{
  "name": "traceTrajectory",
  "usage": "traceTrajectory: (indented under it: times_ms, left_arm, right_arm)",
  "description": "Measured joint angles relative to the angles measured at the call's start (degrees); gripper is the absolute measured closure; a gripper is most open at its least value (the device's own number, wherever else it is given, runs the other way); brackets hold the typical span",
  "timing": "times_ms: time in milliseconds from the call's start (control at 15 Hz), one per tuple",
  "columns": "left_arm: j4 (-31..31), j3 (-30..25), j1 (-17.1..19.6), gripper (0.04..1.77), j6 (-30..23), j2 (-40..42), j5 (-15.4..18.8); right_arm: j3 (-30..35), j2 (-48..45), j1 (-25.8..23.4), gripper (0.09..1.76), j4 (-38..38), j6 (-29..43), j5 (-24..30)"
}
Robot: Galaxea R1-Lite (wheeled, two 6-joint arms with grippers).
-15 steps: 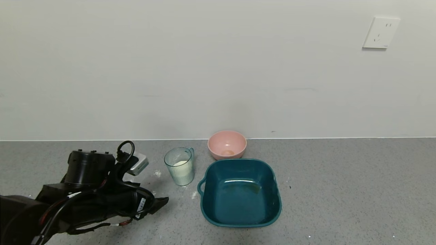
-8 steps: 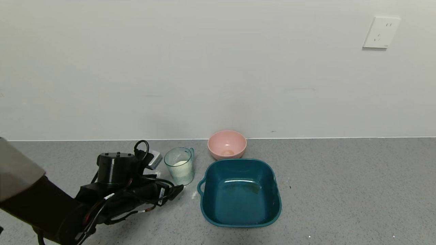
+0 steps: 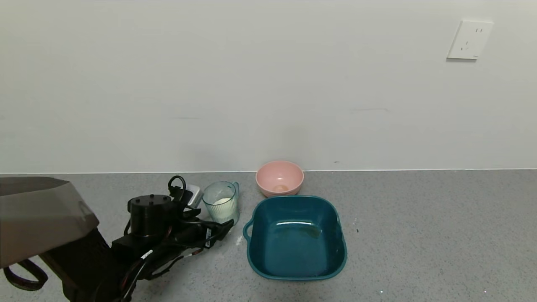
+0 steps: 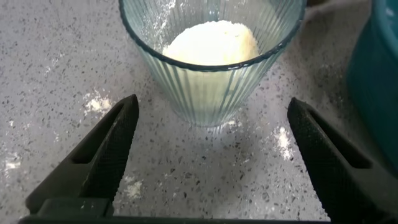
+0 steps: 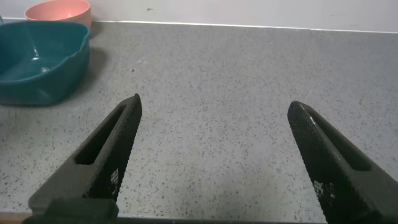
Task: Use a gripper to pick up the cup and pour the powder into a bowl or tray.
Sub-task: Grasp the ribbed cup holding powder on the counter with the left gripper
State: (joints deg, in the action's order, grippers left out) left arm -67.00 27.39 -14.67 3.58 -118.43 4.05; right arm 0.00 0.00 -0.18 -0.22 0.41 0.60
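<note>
Left claw [image 4: 211,118] wide open, low at lower left of frame, fingers flanking cup [image 3: 221,204] without contact. Cup upright on worktop [image 3: 419,226], powder [image 4: 210,42] inside, just left of teal basin [image 3: 296,268]. Right claw [image 5: 214,124] open, parked above bare worktop.

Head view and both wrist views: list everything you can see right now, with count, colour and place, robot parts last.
cup: 1, translucent pale blue-green, ribbed, upright on the counter to the left of the basin
powder: 1 heap, white, inside the cup; white specks also lie on the counter around it
basin: 1, dark teal, rounded-square, centre of the counter, loop handle facing the cup
pink bowl: 1, pink, behind the basin, near the wall
counter: 1, grey speckled
wall socket: 1, white, upper right of the wall
left gripper: 1, black, open, low at the cup, a finger on each side, not touching
right gripper: 1, black, open, over bare counter to the right of the basin
</note>
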Motion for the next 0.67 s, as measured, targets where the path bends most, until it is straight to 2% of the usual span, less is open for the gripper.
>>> traceTrajectory:
  times_ms: [400,667]
  left_arm:
    - [-20.15,-3.91,-1.10,0.09,-1.85,-7.47,-2.29]
    - [-22.44,-4.57,-1.16,0.09,-2.60,-11.84,-2.21]
  right_arm:
    - [0.00,0.00,0.00,0.14,-0.02,0.02,-0.02]
    - [0.00,0.00,0.00,0.14,-0.02,0.02,0.00]
